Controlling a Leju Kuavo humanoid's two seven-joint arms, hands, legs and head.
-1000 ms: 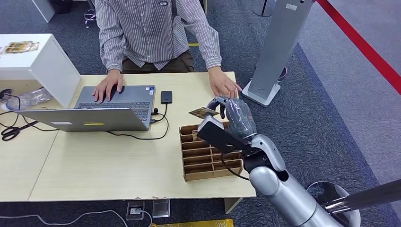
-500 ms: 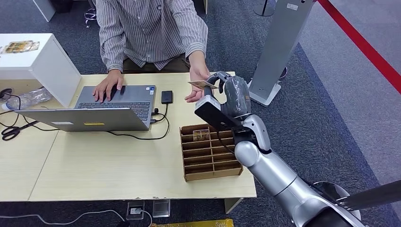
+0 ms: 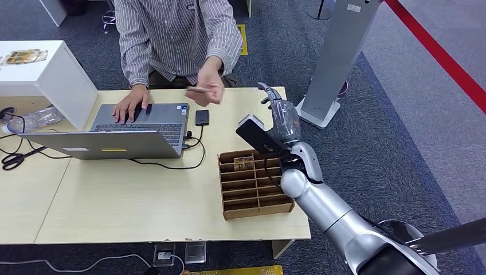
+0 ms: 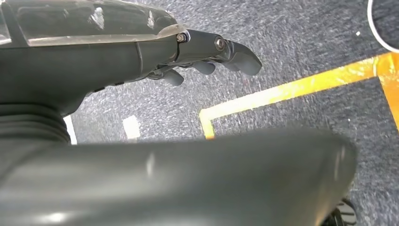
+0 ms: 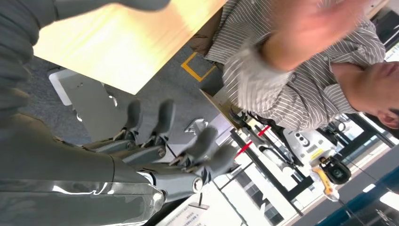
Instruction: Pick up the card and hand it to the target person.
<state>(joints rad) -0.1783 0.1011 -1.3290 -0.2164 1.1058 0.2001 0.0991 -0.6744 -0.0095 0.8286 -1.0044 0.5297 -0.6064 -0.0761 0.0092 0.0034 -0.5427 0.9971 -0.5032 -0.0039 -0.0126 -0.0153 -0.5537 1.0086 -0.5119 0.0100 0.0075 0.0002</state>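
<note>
Card (image 3: 196, 89): held by the person (image 3: 172, 34).
Right hand (image 3: 282, 117): released, fingers spread.
Left hand (image 4: 207, 56): hangs empty.
Advice: withdraw clear of the tabletop (image 3: 114, 200).

- Light wood desk (image 3: 132, 200) on dk grey carpet (image 3: 395, 143).
- Red floor stripe (image 3: 441, 54) far right.
- Grey pillar stand (image 3: 338, 51) beside desk.
- White cabinet (image 3: 54, 74) at left.

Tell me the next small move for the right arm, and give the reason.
Probably draw the right hand back from over the table toward rest. The card is now in the person's hand, and the right hand's fingers are spread with nothing between them, so the handover looks done.
</note>
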